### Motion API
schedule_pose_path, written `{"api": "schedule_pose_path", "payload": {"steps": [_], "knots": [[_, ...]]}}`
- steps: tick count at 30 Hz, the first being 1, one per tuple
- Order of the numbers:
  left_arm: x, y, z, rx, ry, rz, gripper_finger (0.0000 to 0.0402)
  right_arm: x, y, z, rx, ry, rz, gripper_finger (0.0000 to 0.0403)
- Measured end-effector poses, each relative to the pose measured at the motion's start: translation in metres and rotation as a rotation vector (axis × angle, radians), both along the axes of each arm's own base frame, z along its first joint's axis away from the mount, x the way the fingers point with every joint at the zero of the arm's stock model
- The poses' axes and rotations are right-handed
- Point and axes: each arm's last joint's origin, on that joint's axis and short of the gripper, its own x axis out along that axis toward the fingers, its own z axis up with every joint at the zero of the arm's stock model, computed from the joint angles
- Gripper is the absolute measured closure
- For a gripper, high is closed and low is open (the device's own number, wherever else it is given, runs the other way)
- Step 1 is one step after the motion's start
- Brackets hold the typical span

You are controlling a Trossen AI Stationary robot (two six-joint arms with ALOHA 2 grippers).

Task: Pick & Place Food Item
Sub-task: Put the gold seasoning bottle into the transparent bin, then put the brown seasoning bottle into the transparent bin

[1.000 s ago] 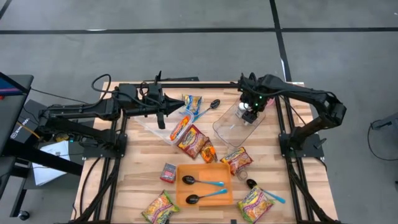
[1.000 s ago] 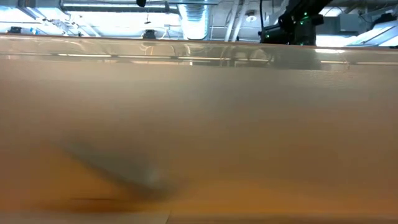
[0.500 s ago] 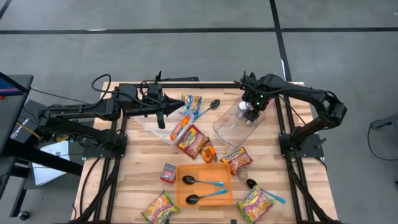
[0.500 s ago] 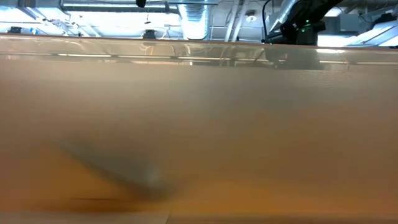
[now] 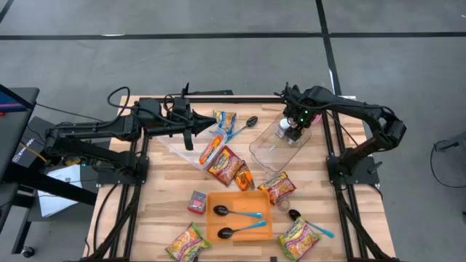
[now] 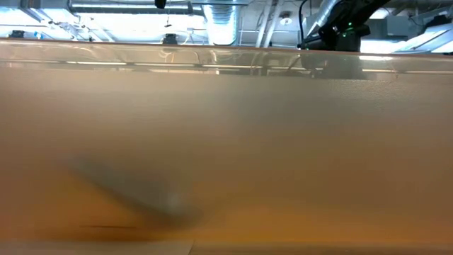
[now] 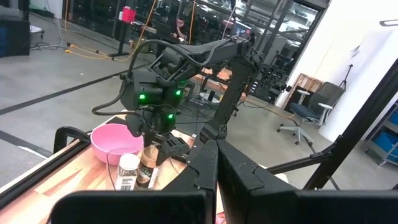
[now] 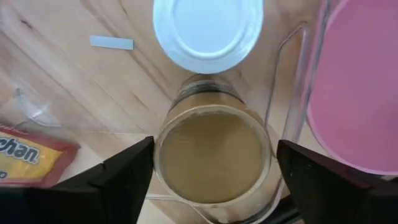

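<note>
A jar with a golden-brown lid [image 8: 211,155] stands upright in a clear plastic container [image 5: 271,151] at the table's far right, next to a white-lidded bottle [image 8: 208,28]. My right gripper [image 8: 214,171] points straight down over the jar and is open. One finger stands on either side of the lid, and a gap shows at one finger. The left wrist view shows the same jar [image 7: 148,168] and bottle [image 7: 127,173] under that gripper. At the far left my left gripper [image 7: 216,171] is held level, shut and holding nothing.
A pink bowl [image 7: 115,140] sits just beyond the jar. Snack packets [image 5: 226,166] lie mid-table. An orange tray [image 5: 239,200] with two spoons sits nearer, with more packets [image 5: 298,236] and a loose spoon around it. An orange blur fills the low view.
</note>
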Motion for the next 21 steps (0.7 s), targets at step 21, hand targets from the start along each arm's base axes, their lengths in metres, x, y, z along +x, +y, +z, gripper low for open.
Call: {"api": "schedule_pose_path", "payload": {"steps": [21], "knots": [[0.0, 0.0, 0.0, 0.0, 0.0, 0.0, 0.0401, -0.032, 0.042, 0.058, 0.005, -0.295, -0.093, 0.0081]]}}
